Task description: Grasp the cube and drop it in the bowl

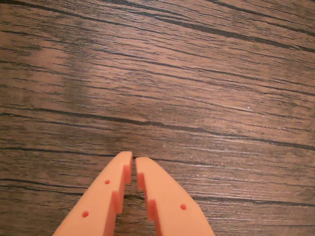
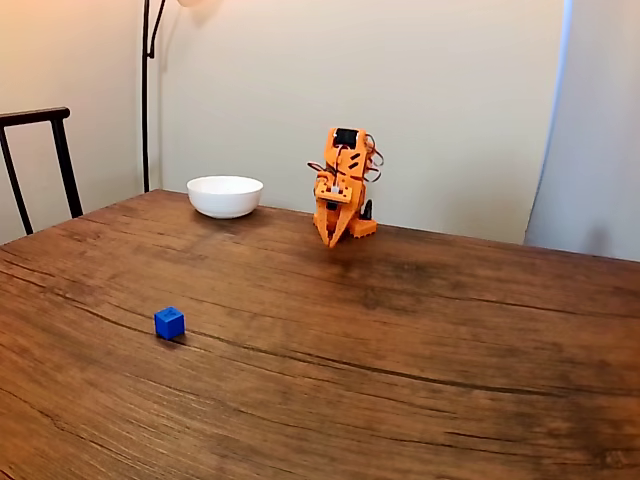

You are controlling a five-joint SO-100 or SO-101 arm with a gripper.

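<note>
Reaching for the cube [image 2: 169,322] is the step in hand, and nothing of it is done yet: the cube sits alone on the table [image 2: 420,380] at about eight o'clock from the arm [image 2: 343,185] in the fixed view, well apart from it and toward the camera. To do it well, the arm would need to unfold from its tucked pose, swing toward that eight o'clock line, and spread its fingers before descending, since the cube looks about fingertip size and a narrow gap would likely knock it aside. Squaring the fingers to two flat faces, not to the corners, should give the surest hold.

The bowl [image 2: 225,195] stands at about nine o'clock from the arm, near it and upright, so the carry afterwards looks like a short one.

In the wrist view the hand [image 1: 134,158] is nearly closed, tips almost touching, holding nothing, with bare wood grain beneath it.

Counted: one cube, one bowl, one arm, one hand. A chair [image 2: 40,160] and a lamp pole [image 2: 146,90] stand beyond the table's far left edge.
</note>
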